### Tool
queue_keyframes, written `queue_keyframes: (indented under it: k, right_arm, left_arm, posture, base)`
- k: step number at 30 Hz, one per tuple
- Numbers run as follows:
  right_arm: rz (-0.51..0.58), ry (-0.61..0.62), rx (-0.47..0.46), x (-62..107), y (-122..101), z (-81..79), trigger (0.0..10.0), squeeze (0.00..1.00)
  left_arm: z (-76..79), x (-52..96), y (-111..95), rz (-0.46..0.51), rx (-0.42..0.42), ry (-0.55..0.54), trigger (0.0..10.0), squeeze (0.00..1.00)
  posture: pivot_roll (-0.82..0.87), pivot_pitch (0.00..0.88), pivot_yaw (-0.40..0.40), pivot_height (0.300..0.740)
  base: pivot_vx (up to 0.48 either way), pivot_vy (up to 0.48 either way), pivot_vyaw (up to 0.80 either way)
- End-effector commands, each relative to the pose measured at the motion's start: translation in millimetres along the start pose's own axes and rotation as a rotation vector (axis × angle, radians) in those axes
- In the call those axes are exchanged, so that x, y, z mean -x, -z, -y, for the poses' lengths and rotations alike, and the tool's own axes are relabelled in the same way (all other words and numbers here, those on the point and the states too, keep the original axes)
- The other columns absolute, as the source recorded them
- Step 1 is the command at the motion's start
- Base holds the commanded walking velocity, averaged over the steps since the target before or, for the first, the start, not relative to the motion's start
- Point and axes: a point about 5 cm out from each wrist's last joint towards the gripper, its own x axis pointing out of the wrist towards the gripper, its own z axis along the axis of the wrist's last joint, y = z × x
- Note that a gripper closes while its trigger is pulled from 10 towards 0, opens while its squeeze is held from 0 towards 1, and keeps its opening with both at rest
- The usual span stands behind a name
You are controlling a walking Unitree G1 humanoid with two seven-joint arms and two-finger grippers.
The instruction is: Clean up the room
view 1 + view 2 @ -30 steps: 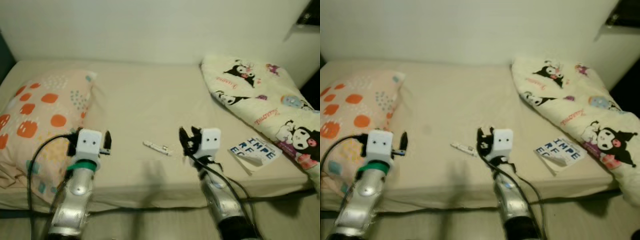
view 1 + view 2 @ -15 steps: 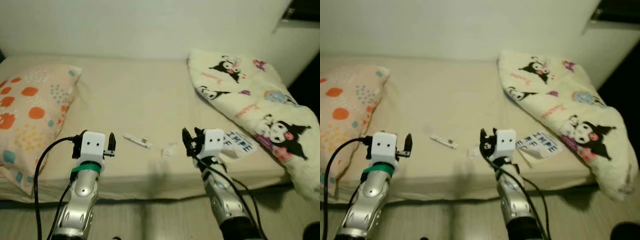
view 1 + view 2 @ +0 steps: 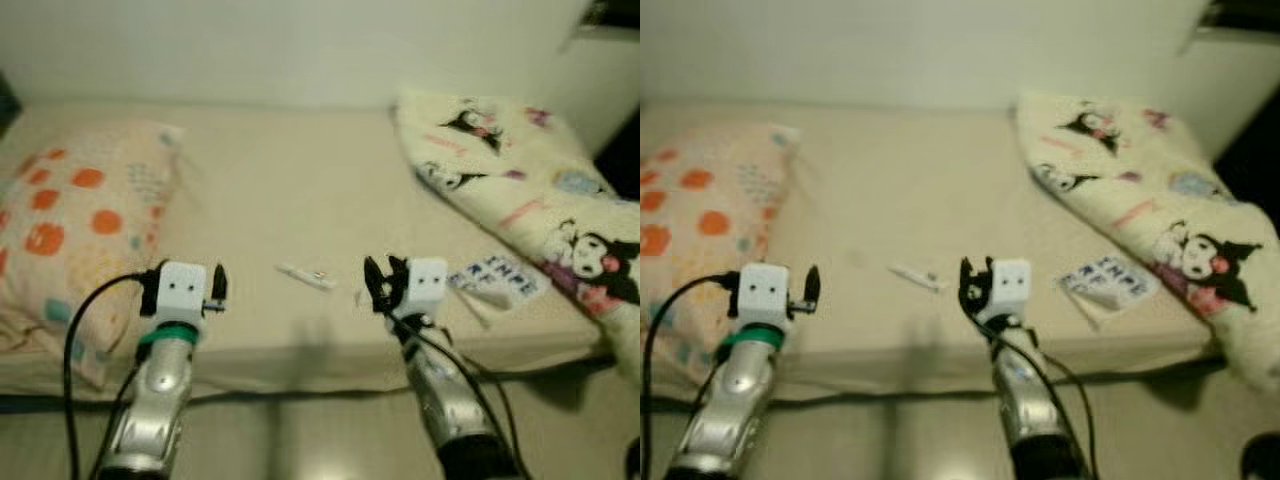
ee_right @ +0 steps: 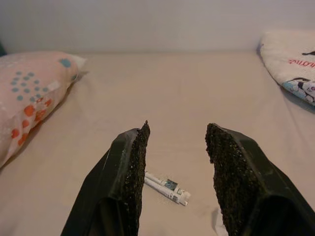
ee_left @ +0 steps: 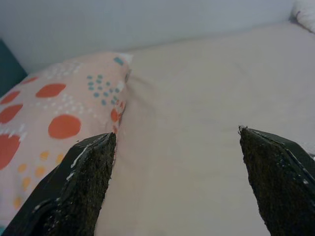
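A small white tube-like item (image 3: 307,276) lies on the beige bed (image 3: 300,200), near the front edge, with a small white scrap (image 3: 357,296) just right of it. A printed paper (image 3: 498,278) rests further right. My right gripper (image 3: 378,285) hovers at the bed's front edge, open, nothing between its fingers; its wrist view looks over the white item (image 4: 167,187). My left gripper (image 3: 215,288) is open too, held near the front edge beside the pillow (image 3: 80,220).
An orange-dotted pillow (image 5: 54,113) covers the bed's left end. A cartoon-print blanket (image 3: 520,190) lies folded along the right side and hangs over the edge. A pale wall (image 3: 300,50) runs behind the bed. Floor (image 3: 300,440) lies below the mattress front.
The camera has swung, shifting the whole scene sideways. Both grippers stay open in roughly the same spots relative to my body.
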Motion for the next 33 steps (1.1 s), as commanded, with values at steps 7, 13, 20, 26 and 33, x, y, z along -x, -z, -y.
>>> queue_keyframes:
  k: [7,13,20,26,33]
  right_arm:
    - [-0.021,0.063,-0.009,3.2,5.2,10.8,10.0,0.0]
    - [-0.02,0.057,-0.007,3.0,5.5,9.1,10.0,0.0]
    - [-0.017,0.056,-0.008,1.9,5.4,7.3,10.0,0.0]
    - [-0.016,0.06,-0.006,1.9,5.5,8.5,10.0,0.0]
    - [-0.011,0.063,-0.005,0.6,4.6,9.3,10.0,0.0]
  left_arm:
    - [5.3,0.9,3.2,-0.009,-0.01,0.026,10.0,0.0]
    - [5.4,0.0,3.4,-0.01,-0.013,0.026,10.0,0.0]
    - [4.3,-1.2,4.0,-0.01,-0.022,0.028,10.0,0.0]
    - [8.1,-0.5,3.8,-0.008,-0.025,0.06,10.0,0.0]
    - [12.2,-1.1,5.0,-0.011,-0.025,0.088,10.0,0.0]
  posture:
    - [0.12,0.04,-0.04,0.74]
    - [0.12,0.038,-0.039,0.74]
    - [0.12,0.036,-0.037,0.74]
    - [0.12,0.029,-0.033,0.74]
    - [0.12,0.019,-0.031,0.74]
  base:
    - [0.48,0.0,0.0]
    - [0.48,0.0,0.0]
    - [0.48,0.0,0.0]
    - [0.08,0.0,0.0]
    - [0.0,0.0,0.0]
